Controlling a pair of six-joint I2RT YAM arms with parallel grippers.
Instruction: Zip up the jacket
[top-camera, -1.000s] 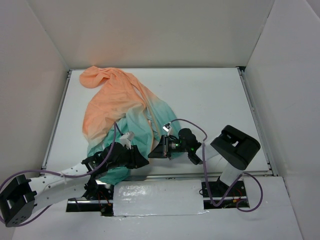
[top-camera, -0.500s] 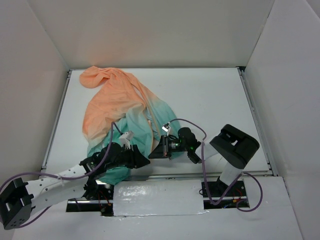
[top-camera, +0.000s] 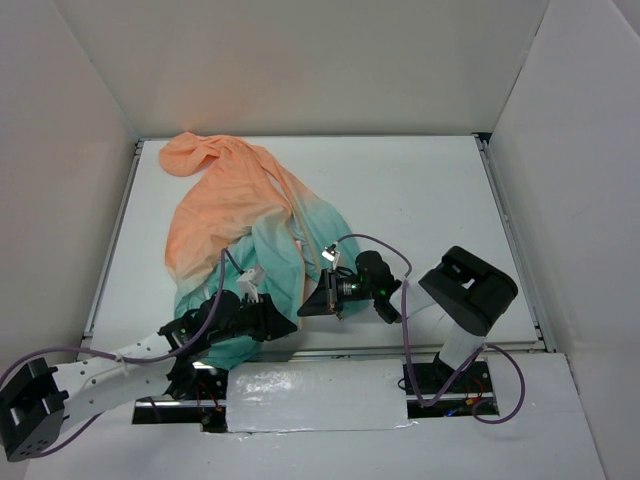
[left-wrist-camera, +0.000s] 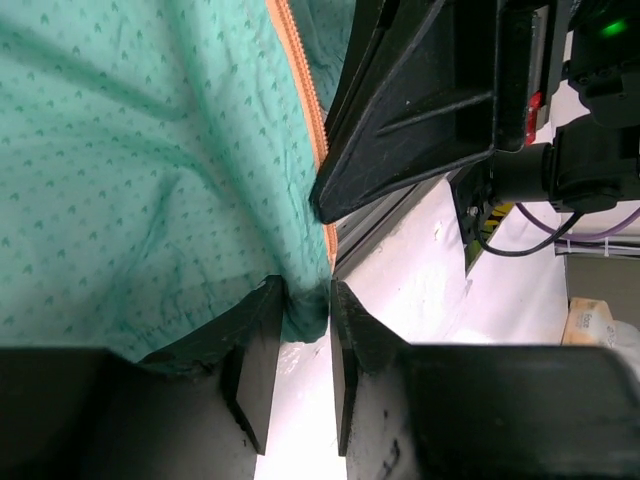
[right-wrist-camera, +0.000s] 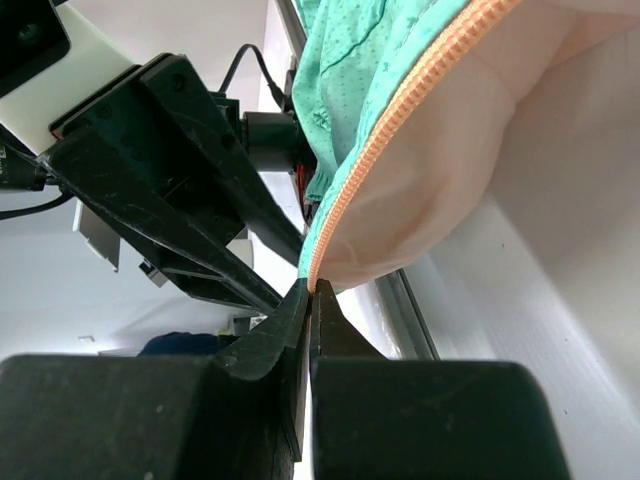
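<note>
The jacket (top-camera: 230, 200) lies crumpled on the left half of the table, peach-orange at the far end and teal at the near hem. Both grippers meet at its near hem corner. My left gripper (top-camera: 283, 322) (left-wrist-camera: 305, 295) has a fold of teal hem between its fingertips, and the cloth touches both pads. The orange zipper (left-wrist-camera: 300, 90) runs up just beyond it. My right gripper (top-camera: 303, 308) (right-wrist-camera: 310, 285) is shut on the zipper edge (right-wrist-camera: 400, 130), where the orange teeth end between its tips. The two grippers nearly touch each other.
White walls enclose the white table (top-camera: 420, 200) on three sides. A metal rail (top-camera: 330, 350) runs along the near edge, right under the grippers. A white padded strip (top-camera: 315, 395) lies between the arm bases.
My left gripper narrowed a little on the teal hem, and its arm shifted slightly. The right gripper has held the zipper edge without moving.
</note>
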